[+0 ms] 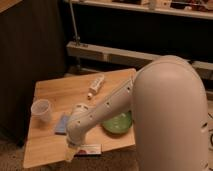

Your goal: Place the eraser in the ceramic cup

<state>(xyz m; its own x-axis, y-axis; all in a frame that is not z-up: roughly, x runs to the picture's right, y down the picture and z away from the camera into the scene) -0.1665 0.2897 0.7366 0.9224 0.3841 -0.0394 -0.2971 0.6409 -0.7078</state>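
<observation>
The eraser [90, 149] lies flat near the table's front edge, a pale face with dark sides. My gripper [70, 152] hangs down from the white arm at the eraser's left end, close to or touching it. The ceramic cup [41, 110] stands upright and pale at the table's left side, well to the left of and behind the gripper, with nothing visible in it.
A blue pad [62, 124] lies between the cup and my arm. A white tube [96, 85] lies at the back middle. A green bowl [118, 123] sits right of the arm, partly hidden. The wooden table [45, 150] has dark shelving behind it.
</observation>
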